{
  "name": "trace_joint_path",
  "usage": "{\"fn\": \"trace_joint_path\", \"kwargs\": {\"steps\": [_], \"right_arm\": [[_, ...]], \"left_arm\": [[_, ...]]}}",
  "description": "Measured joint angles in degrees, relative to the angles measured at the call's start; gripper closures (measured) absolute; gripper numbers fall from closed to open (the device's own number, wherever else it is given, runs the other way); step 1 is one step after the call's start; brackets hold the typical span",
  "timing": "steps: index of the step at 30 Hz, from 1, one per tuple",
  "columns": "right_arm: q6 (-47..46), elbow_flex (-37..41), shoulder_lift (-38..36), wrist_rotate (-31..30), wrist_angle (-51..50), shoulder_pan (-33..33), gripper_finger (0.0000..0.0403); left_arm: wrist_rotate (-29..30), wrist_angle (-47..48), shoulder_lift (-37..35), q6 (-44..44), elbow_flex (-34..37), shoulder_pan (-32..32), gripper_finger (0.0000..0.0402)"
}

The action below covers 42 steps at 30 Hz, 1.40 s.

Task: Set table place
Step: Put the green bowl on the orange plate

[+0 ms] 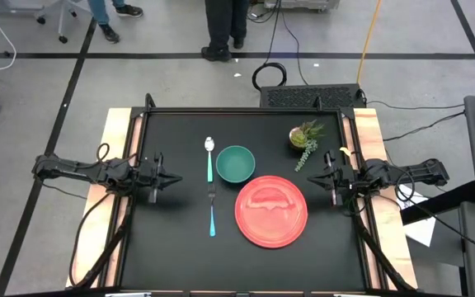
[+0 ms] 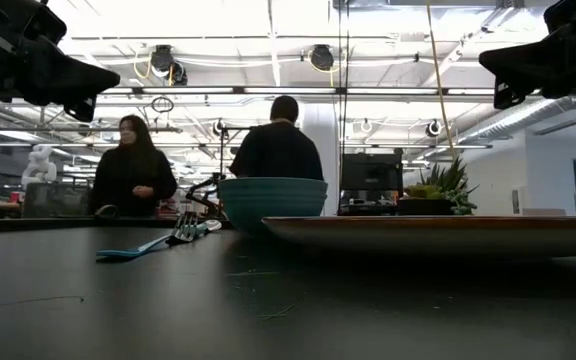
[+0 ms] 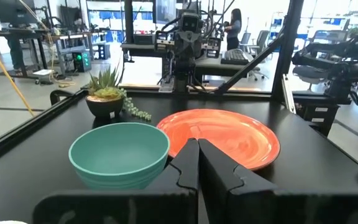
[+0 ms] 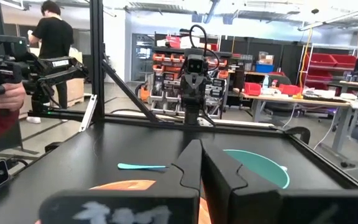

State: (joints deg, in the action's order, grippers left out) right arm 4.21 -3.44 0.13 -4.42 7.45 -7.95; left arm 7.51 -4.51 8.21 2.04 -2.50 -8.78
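A round red plate lies flat on the black table, right of the middle. A teal bowl stands on its base just beyond the plate's far left rim. A teal-handled spoon and a teal-handled fork lie in a line left of the bowl and plate. My left gripper is shut and empty at the table's left side, above the top. My right gripper is shut and empty at the right side, also raised. The plate and bowl show in the left wrist view.
A small green potted plant stands at the far right of the table. Pale wood strips run along both short sides. People stand beyond the far edge. A hand holds a device at the room's side.
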Motion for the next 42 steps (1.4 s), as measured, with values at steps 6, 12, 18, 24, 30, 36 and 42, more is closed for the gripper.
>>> {"fn": "trace_joint_path", "kwargs": {"steps": [6,12,18,24,30,36,42], "right_arm": [[-0.48,0.00,0.14,-0.01,0.02,-0.01,0.0403],[-0.66,0.01,0.14,-0.01,0.03,-0.02,0.0403],[-3.10,0.00,0.29,-0.19,4.75,0.02,0.0403],[-1.55,0.00,2.76,-3.00,10.57,0.11,0.0403],[-1.47,-3.19,8.06,-3.77,11.34,0.12,0.0403],[-0.96,-9.95,14.45,-6.26,7.46,0.18,0.0403],[-0.99,-11.58,19.91,-6.26,7.51,0.37,0.0403]], "left_arm": [[-0.01,0.49,0.00,-0.28,0.00,0.00,0.0392],[-0.02,0.52,0.00,-1.95,0.00,0.02,0.0392],[0.00,0.52,0.00,-1.96,0.00,0.02,0.0392],[0.01,0.40,0.00,-1.90,0.00,0.02,0.0392],[0.31,0.26,0.00,-1.87,0.00,0.01,0.0392],[0.55,0.28,0.00,-1.81,0.00,0.01,0.0392],[0.55,0.32,0.00,-1.74,0.00,0.01,0.0392]]}}
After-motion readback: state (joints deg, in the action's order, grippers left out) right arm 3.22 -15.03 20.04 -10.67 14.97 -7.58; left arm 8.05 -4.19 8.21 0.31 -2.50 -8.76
